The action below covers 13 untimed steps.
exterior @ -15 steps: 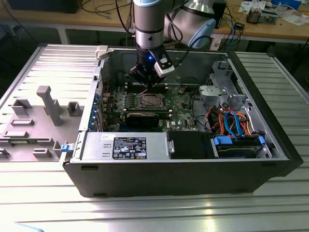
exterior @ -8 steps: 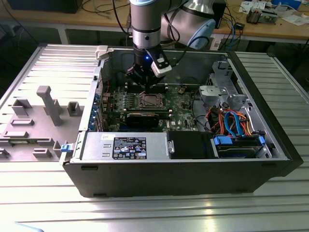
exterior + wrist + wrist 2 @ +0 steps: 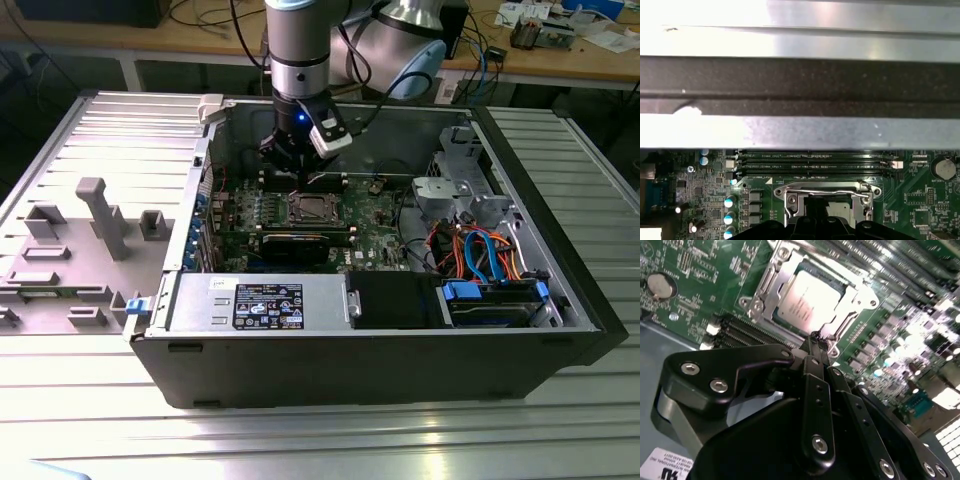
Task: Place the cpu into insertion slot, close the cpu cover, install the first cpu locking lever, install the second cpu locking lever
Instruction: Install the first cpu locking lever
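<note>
- Small flat square cpu (image 3: 809,296) with dull silver-grey metal top: seated in the insertion slot (image 3: 310,208) on the green motherboard (image 3: 700,285), inside the open dark computer case (image 3: 560,300).
- Thin silvery square cpu cover (image 3: 767,282): lying down flat around the chip, chip top showing through the square cut-out; also seen in the first wrist view (image 3: 822,189).
- Black gripper (image 3: 816,337): jaws drawn together to a narrow tip, nothing visibly held between them, tip poised just at the far edge of the socket frame; whether touching, cannot tell.
- In the exterior view, gripper (image 3: 290,170) hanging from the grey arm straight above the socket.
- Long narrow black memory slots (image 3: 815,165): just beside the socket, between it and the case wall.
- Silver-grey labelled box (image 3: 265,303) along the case's near side; bundle of blue and orange cables (image 3: 480,250) toward the exterior view's right.
- Case resting on a ribbed metal tabletop (image 3: 320,440); grey moulded fixtures (image 3: 100,215) at the exterior view's left.
</note>
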{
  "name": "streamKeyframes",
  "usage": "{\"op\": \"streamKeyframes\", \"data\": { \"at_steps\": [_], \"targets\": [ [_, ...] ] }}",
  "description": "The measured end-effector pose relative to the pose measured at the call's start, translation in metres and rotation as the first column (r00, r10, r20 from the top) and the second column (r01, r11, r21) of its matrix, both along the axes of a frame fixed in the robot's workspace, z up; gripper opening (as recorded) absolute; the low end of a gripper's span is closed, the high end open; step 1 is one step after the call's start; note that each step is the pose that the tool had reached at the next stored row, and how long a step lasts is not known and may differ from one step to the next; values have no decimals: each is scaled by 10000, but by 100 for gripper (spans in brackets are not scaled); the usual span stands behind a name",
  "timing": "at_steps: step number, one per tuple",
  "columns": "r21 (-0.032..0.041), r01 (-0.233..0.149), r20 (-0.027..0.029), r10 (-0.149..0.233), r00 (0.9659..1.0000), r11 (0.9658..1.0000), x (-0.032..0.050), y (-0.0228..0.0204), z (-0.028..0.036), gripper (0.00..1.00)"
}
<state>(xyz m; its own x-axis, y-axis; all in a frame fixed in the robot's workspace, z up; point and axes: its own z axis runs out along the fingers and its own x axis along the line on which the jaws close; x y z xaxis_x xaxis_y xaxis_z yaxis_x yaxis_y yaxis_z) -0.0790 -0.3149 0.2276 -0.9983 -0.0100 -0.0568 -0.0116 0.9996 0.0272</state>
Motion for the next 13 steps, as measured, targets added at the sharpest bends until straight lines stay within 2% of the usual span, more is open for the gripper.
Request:
{"op": "streamKeyframes", "data": {
  "at_steps": [1,2,7,13],
  "targets": [
    [92,0,1,0,10000,10000,0,0,0,11],
    [138,0,1,0,10000,9999,0,1,0,11],
    [140,-45,1,45,10000,9999,23,14,-1,11],
    [139,-238,1,238,9997,9996,33,73,-1,11]
  ]
}}
